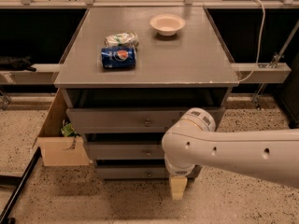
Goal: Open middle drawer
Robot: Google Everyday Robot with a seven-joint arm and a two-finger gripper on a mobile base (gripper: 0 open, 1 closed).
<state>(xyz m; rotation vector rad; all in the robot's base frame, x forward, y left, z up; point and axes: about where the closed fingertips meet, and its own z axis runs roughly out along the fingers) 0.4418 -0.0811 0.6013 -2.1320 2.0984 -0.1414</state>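
The gripper hangs low before the cabinet, pointing down at the floor beneath the white wrist; whether it is open or closed I cannot tell. Nearest to it, just up and to its left, is the lowest drawer's knob, which is the wrong one. The middle drawer sits one row higher, apparently shut, with its own knob up and to the left of the gripper, beside the wrist. To do this step well, I judge the gripper must rise and turn to face the drawer front, centre on that second knob, close on it squarely, then draw straight back without twisting. Higher again is the top drawer. Farther left a cardboard box stands beside the cabinet, out of the pull's path. A gentle pull should spare the can and bowl far above.
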